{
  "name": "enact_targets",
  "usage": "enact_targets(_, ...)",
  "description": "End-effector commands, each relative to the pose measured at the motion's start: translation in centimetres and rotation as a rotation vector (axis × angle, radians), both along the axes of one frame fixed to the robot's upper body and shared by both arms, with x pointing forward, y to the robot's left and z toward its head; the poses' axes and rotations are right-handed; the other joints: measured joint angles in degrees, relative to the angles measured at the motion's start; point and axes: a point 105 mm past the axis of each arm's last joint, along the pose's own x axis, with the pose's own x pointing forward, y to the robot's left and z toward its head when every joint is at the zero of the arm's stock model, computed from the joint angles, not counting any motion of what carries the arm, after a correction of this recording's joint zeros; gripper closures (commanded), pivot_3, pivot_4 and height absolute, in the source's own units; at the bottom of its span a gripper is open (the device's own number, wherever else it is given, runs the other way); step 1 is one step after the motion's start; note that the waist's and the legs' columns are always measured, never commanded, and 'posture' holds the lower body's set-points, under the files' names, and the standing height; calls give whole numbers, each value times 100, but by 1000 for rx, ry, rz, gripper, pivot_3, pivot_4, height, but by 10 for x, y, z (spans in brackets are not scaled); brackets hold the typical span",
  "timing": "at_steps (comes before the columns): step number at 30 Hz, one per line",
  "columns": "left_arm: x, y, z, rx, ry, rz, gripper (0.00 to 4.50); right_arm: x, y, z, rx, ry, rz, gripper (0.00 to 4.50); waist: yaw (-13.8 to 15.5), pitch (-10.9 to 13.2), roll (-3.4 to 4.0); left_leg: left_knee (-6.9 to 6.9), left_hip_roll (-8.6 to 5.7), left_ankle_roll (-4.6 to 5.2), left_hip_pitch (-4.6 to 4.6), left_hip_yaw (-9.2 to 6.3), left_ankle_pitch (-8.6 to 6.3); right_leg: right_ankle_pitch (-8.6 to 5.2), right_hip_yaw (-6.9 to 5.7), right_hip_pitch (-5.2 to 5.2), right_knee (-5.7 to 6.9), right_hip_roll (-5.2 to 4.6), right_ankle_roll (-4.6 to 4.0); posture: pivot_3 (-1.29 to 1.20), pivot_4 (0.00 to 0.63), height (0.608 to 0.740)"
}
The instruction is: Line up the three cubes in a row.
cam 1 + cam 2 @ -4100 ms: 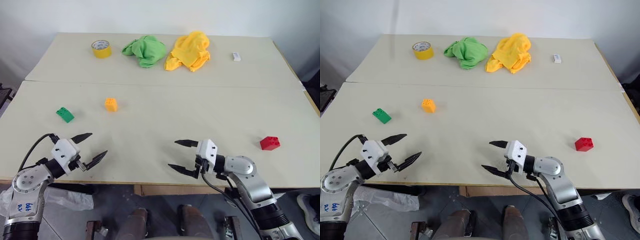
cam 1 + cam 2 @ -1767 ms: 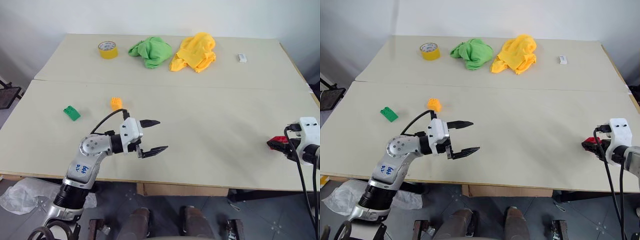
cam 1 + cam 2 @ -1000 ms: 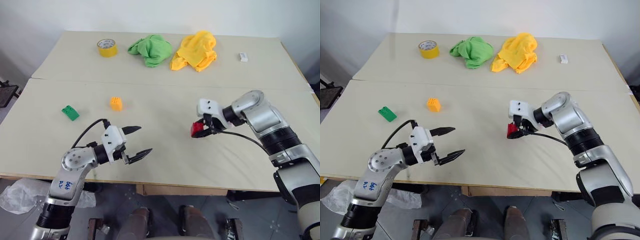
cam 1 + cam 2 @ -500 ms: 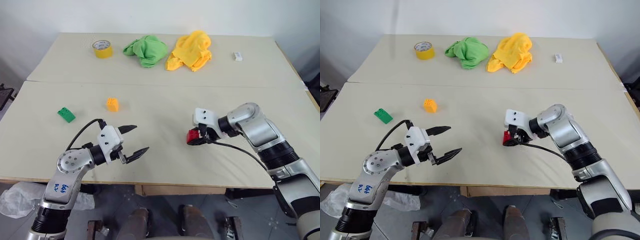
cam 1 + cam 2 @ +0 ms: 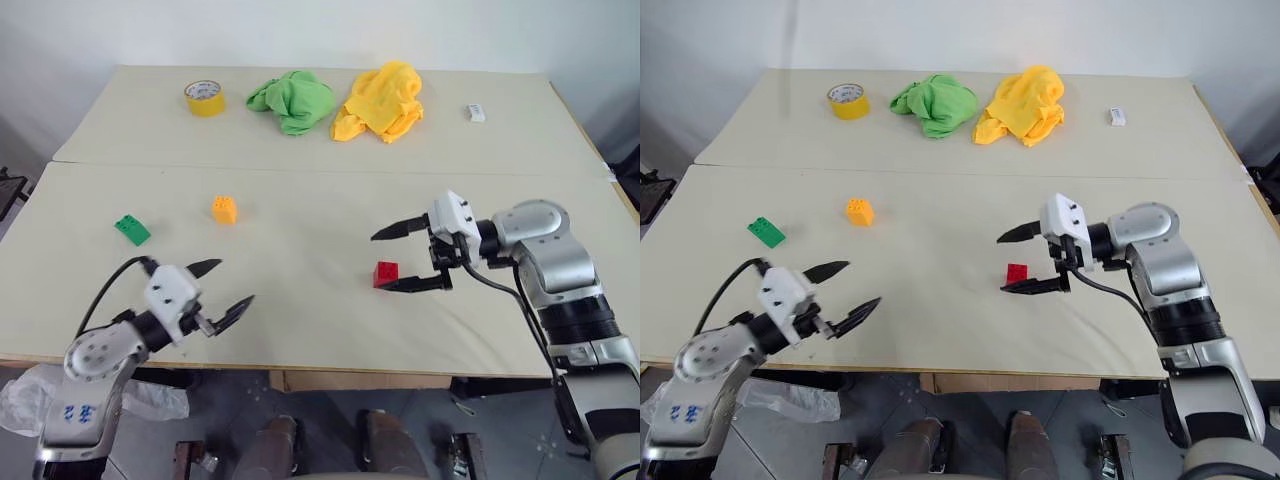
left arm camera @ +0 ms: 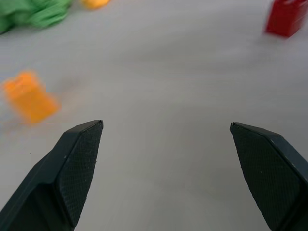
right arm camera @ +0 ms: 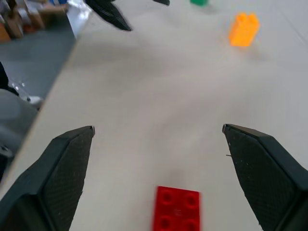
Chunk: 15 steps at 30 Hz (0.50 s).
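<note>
The red cube (image 5: 386, 273) lies on the table right of centre, studs up, between the spread fingertips of my right gripper (image 5: 377, 264), which is open and not touching it. The right wrist view looks down on the red cube (image 7: 176, 214) just ahead of the fingers. The orange cube (image 5: 224, 209) and the green cube (image 5: 131, 229) sit apart on the left half. My left gripper (image 5: 236, 281) hovers open and empty near the front left edge, below the orange cube (image 6: 30, 96).
At the back stand a yellow tape roll (image 5: 204, 97), a crumpled green cloth (image 5: 292, 100), a yellow cloth (image 5: 380, 100) and a small white object (image 5: 473, 113). A seam (image 5: 320, 170) crosses the tabletop. Bare table lies between the orange and red cubes.
My right gripper has opened and let go of the red cube, which now rests on the table, and drawn back to the right. My left arm has pulled back to the left.
</note>
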Motion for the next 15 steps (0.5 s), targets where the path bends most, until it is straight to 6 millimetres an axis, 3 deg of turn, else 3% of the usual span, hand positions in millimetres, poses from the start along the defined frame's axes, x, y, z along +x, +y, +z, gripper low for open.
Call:
enact_targets(1, -18, 59, -4, 3, -92, 308, 0, -3, 8, 13, 189, -73, 0, 14, -13, 0, -1, -1, 3, -3, 4, 3, -1, 0, -2, 2, -2, 3, -1, 0, 150, 740)
enact_targets(4, -46, 98, -21, 12, -82, 526, 0, -1, 6, 16, 355, -25, -101, 14, 8, -1, -1, -1, 15, -8, 4, 9, -3, -2, -1, -3, 1, 11, -4, 0, 150, 740)
enact_targets(6, -86, 138, -34, -136, -69, 756, 0, -2, 4, 7, 414, -72, -149, 14, 13, -5, -9, 0, 14, -7, 4, 9, -4, -2, 4, 0, 0, 9, -4, 0, 150, 740)
enact_targets(8, -107, 153, -42, -225, -68, 852, 0, -3, 3, 4, 442, -150, -160, 14, 11, -7, -15, 4, 15, -3, 9, 9, -17, -3, 7, 4, 0, 8, -5, 0, 150, 740)
enact_targets(12, -103, 151, -45, -330, -52, 809, 0, -5, -4, 0, 394, -247, -140, 14, 108, -6, -16, 13, 10, 0, 9, 11, -16, -3, 6, 7, -13, 2, -5, 0, 150, 740)
enact_targets(15, -78, 146, -29, -320, -68, 727, 0, -1, -19, 4, 382, -260, -189, 14, 148, -9, -22, 16, 9, 0, 21, 10, -17, -3, 9, 22, -15, 1, -5, 0, 150, 740)
